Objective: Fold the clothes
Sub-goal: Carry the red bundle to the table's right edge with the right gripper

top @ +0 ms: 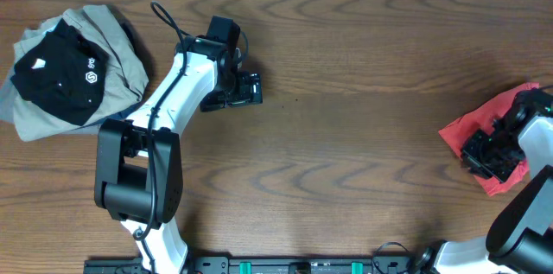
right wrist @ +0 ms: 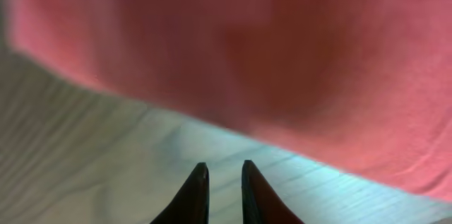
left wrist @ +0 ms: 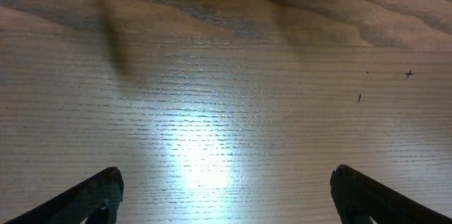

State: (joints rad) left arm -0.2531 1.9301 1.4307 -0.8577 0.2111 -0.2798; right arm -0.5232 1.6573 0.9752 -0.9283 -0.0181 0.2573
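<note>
Coral-red cloth, the shirt (top: 471, 124), is lying folded in a small flat rectangle at the far right edge of the worktop (top: 346, 92); any lettering on it is not showing. The right hand (top: 488, 155) is sitting over the near side of that rectangle, partly covering it in the overhead view. In the right wrist view the shirt (right wrist: 282, 54) is filling the upper part as a blurred red mass, while the right hand (right wrist: 225, 181) is pointing at the pale worktop (right wrist: 85, 153) just short of the cloth's edge. Its two dark fingers (right wrist: 194, 196) are standing almost together with only a thin slit between them, and nothing is showing in that slit. Well apart, at the far left corner, a black piece (top: 60, 71) with a white logo is resting on top of a khaki piece (top: 117, 36), both loosely piled. Near that pile the left hand (top: 246, 91) is hanging over bare wood. Seen from its own wrist, the left hand (left wrist: 226, 189) is gaping wide, its fingertips (left wrist: 106, 185) sitting at opposite lower corners, gripping nothing, with the lit worktop (left wrist: 212, 75) spreading between them.
</note>
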